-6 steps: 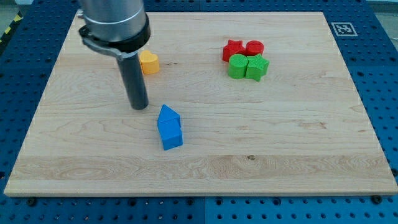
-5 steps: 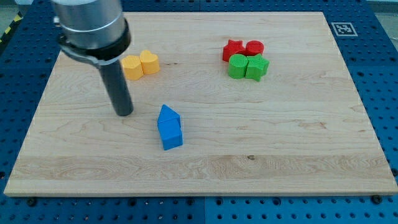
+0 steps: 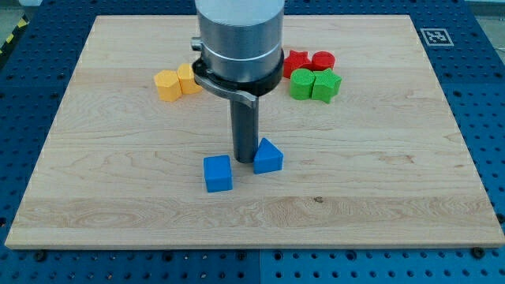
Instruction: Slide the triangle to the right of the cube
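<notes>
A blue cube (image 3: pixel 218 173) sits on the wooden board, low and a little left of centre. A blue triangle (image 3: pixel 268 156) lies just to its right, apart from it and slightly higher in the view. My tip (image 3: pixel 242 159) stands between them, touching the triangle's left side and just above and right of the cube. The rod and the grey arm body rise above it and hide part of the board behind.
Two orange blocks (image 3: pixel 177 82) sit together at the upper left. Two red blocks (image 3: pixel 309 60) and two green blocks (image 3: pixel 314 84) cluster at the upper right, partly hidden by the arm. The board's edge (image 3: pixel 252 246) runs along the view's bottom.
My tip has moved from left of the blue pair to between them. The triangle has left the cube's top edge and now lies to the cube's right. The cube shifted slightly.
</notes>
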You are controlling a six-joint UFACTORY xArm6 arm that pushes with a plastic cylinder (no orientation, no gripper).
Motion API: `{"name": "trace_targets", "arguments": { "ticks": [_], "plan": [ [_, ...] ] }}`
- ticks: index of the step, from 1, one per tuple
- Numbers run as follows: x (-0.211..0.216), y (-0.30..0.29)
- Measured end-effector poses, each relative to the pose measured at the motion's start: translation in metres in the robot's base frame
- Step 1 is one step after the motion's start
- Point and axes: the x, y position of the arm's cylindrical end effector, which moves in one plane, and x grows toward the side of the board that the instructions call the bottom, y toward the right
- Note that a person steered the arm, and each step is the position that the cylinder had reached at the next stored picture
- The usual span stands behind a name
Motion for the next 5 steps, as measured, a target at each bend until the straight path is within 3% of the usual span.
{"name": "trace_targets", "arguments": {
  "ticks": [1, 2, 5],
  "plan": [
    [-0.009, 0.003],
    [-0.020, 0.046],
    [-0.005, 0.083]
  ]
}}
